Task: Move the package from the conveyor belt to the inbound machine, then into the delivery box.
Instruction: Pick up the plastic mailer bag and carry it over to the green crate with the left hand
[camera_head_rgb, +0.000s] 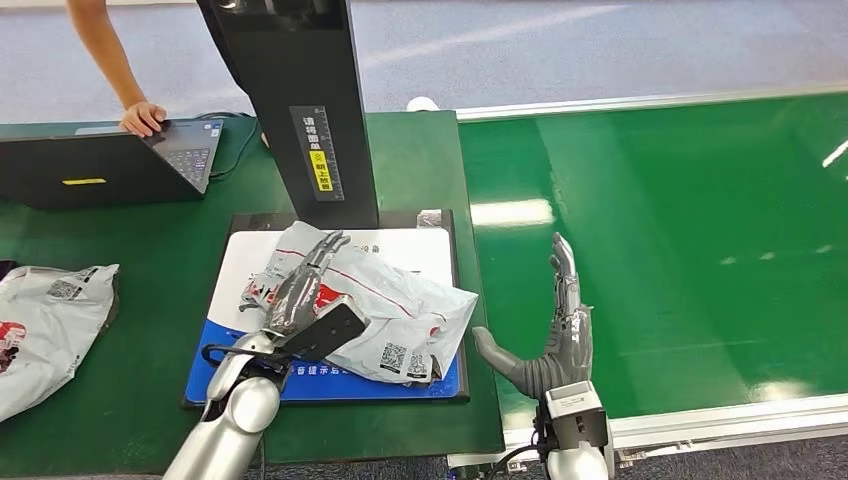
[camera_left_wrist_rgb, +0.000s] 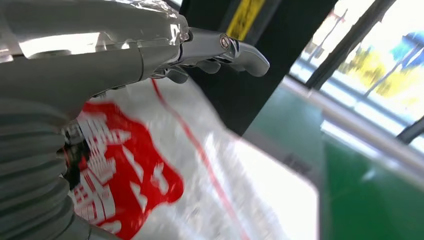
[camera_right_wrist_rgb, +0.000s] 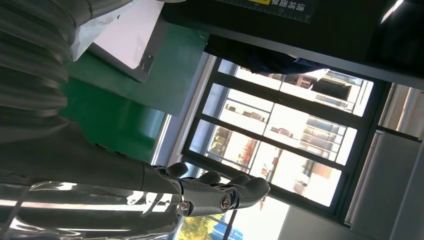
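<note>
Head view first: package (camera_head_rgb: 385, 300), a crumpled white poly bag with red print, lying on the inbound machine's white scan plate (camera_head_rgb: 425, 245) at the foot of the black column (camera_head_rgb: 300, 110). Left hand (camera_head_rgb: 300, 290) laid flat along the bag's near-left part, fingers (camera_head_rgb: 325, 248) stretched out and close together, resting on it without gripping; same flat lie seen from the left wrist view, thumb (camera_left_wrist_rgb: 240, 50) straight above the red logo. Right hand (camera_head_rgb: 555, 335) held over the edge of the green conveyor belt (camera_head_rgb: 680, 220), fingers spread, empty. Probably the scan stage, delivery box not to be seen yet. To do it well: press lightly, keep the barcode label (camera_head_rgb: 393, 357) uncovered and facing up, then curl around a thick fold rather than loose film before lifting. Laptop (camera_head_rgb: 110, 165) and a person's hand (camera_head_rgb: 142, 118) at the table's far left; second bag (camera_head_rgb: 45, 320) near left, well apart.
</note>
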